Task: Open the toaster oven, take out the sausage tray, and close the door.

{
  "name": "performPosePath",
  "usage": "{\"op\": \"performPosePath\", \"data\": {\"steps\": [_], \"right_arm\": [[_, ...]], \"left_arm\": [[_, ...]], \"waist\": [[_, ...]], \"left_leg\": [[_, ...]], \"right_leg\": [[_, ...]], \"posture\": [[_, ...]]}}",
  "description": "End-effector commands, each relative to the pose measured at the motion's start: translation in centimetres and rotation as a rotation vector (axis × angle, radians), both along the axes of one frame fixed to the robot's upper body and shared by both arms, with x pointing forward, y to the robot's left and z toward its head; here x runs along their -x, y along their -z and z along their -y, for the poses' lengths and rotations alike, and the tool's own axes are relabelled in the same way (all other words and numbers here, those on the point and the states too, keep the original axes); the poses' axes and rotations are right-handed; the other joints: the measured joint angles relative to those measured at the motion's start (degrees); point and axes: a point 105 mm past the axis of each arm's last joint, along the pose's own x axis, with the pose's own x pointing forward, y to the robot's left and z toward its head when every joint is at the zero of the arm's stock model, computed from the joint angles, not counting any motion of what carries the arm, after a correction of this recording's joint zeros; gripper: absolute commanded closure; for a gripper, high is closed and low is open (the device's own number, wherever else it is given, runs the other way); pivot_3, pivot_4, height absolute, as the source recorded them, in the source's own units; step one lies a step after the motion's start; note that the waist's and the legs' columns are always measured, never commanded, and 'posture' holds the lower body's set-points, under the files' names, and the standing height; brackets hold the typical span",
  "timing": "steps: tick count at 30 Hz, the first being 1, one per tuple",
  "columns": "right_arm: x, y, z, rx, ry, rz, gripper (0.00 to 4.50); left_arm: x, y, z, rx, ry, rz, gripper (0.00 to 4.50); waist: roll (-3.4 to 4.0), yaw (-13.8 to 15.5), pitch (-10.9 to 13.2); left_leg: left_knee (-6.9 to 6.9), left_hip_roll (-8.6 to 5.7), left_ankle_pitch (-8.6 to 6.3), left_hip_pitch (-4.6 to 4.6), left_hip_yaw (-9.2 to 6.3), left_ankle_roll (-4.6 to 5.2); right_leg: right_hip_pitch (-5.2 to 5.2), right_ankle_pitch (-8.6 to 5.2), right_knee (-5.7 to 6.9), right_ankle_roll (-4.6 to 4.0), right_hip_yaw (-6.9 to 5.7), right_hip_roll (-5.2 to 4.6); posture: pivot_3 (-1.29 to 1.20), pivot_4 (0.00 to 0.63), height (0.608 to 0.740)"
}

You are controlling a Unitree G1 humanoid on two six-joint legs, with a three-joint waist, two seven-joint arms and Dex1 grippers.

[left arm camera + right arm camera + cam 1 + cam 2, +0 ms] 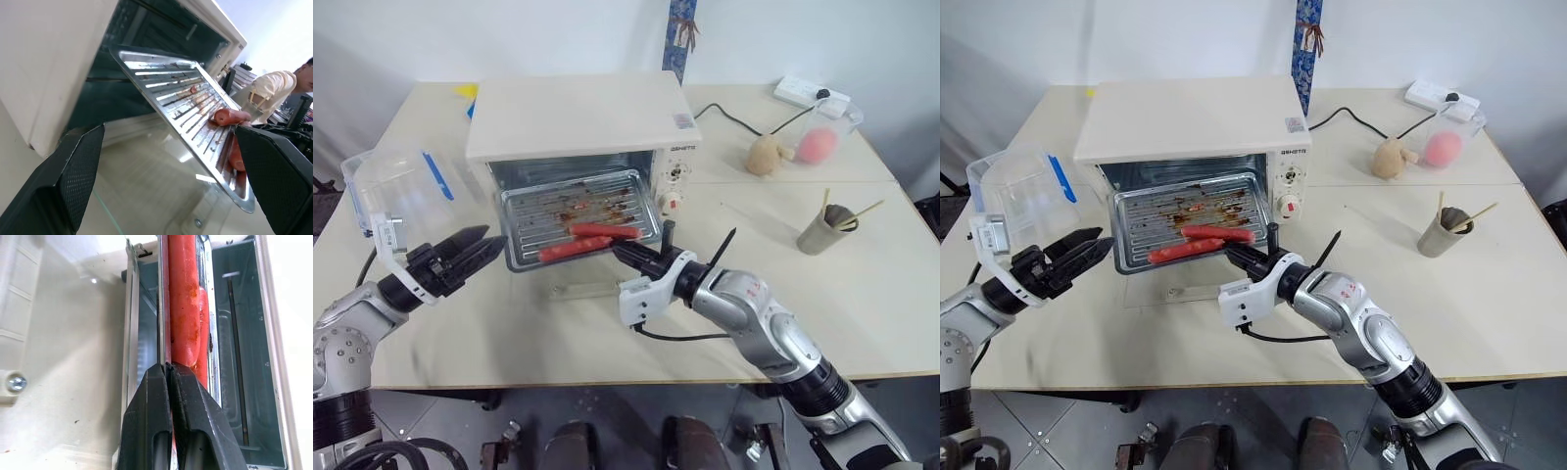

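The cream-white toaster oven (578, 117) stands at the back of the table with its glass door (582, 284) folded down flat in front. The silver sausage tray (548, 211) sticks halfway out of the opening, above the door, with two red sausages (604, 231) near its front edge. My right gripper (625, 255) is shut on the tray's front rim at the right; in the right wrist view the gripper (168, 377) pinches the rim beside a sausage (183, 308). My left gripper (481, 247) is open, just left of the tray's front corner, holding nothing.
A clear plastic box with blue clips (401, 191) sits left of the oven, behind my left arm. To the right are a cup of sticks (822, 230), a beige object (764, 155), a pink item in a clear cup (818, 145) and a power strip (808, 93). A person (274, 88) is beyond.
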Motion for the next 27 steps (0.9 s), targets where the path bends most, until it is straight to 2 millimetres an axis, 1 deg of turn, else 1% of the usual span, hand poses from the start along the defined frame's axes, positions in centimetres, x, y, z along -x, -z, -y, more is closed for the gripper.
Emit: {"op": "performPosePath", "data": {"steps": [1, 3, 5, 7, 11, 15, 19, 25, 27], "right_arm": [[1.5, -1.8, 0.1, -0.036, -0.055, 0.049, 4.49], [1.7, -1.9, 0.2, -0.034, -0.061, 0.046, 4.49], [2.1, -1.9, 0.3, -0.033, -0.073, 0.042, 4.49], [2.7, -1.8, 0.6, -0.033, -0.098, 0.029, 4.49], [3.4, -1.5, 1.0, -0.021, -0.139, 0.007, 4.49], [3.7, -1.2, 1.4, 0.006, -0.174, 0.000, 4.49], [3.5, -1.3, 1.7, 0.015, -0.184, 0.000, 4.49], [3.6, -1.3, 1.9, 0.024, -0.198, -0.002, 4.49], [3.6, -1.3, 1.9, 0.026, -0.201, -0.003, 4.50]], "left_arm": [[0.7, -0.5, 0.8, 0.021, 0.025, 0.001, 0.00], [0.9, -0.1, 1.0, 0.029, 0.027, -0.035, 0.00], [1.0, 0.8, 1.4, 0.037, 0.032, -0.122, 0.00], [1.1, 1.2, 1.8, 0.068, 0.039, -0.178, 0.00], [1.3, 1.1, 2.7, 0.145, 0.081, -0.258, 0.00], [1.8, 1.6, 3.7, 0.211, 0.145, -0.375, 0.00], [2.0, 1.8, 3.8, 0.285, 0.155, -0.446, 0.00], [2.1, 1.7, 3.9, 0.362, 0.152, -0.494, 0.00], [2.2, 1.8, 4.2, 0.370, 0.162, -0.519, 0.39]], "waist": [[-0.01, 0.01, 0.00], [-0.01, 0.00, 0.00], [-0.01, 0.05, -0.01], [-0.02, 0.07, -0.01], [-0.02, 0.05, -0.01], [-0.02, 0.06, -0.01], [-0.03, 0.06, -0.01], [-0.03, 0.08, -0.01], [-0.03, 0.09, -0.01]], "left_leg": [[0.00, 0.00, 0.00, 0.00, 0.00, 0.00], [0.01, 0.00, 0.00, 0.01, 0.00, 0.00], [0.02, 0.02, 0.00, 0.01, -0.01, 0.00], [0.03, 0.01, 0.00, 0.01, -0.01, 0.00], [0.03, 0.02, 0.00, 0.03, -0.08, 0.00], [0.03, 0.02, 0.00, 0.10, -0.17, 0.00], [0.03, 0.03, 0.00, 0.12, -0.35, 0.00], [0.05, 0.03, 0.00, 0.14, -0.36, 0.00], [0.05, 0.02, 0.00, 0.15, -0.37, 0.00]], "right_leg": [[0.01, 0.00, 0.00, 0.00, 0.00, 0.00], [0.01, 0.00, 0.00, 0.00, 0.01, 0.00], [0.01, 0.00, 0.00, 0.00, 0.00, 0.00], [0.04, 0.00, 0.00, 0.00, 0.02, -0.01], [0.05, 0.00, 0.00, 0.00, 0.03, -0.01], [0.06, 0.00, 0.00, 0.00, 0.11, -0.01], [0.06, 0.00, -0.01, 0.00, 0.15, -0.01], [0.09, 0.00, 0.00, 0.00, 0.17, -0.01], [0.10, 0.00, 0.00, 0.00, 0.17, -0.01]], "posture": [[0.00, 0.150, 0.740], [0.00, 0.150, 0.740], [0.00, 0.150, 0.740], [0.00, 0.150, 0.740], [0.00, 0.150, 0.740], [0.00, 0.150, 0.740], [0.00, 0.150, 0.740], [0.00, 0.150, 0.740], [0.00, 0.150, 0.740]]}}
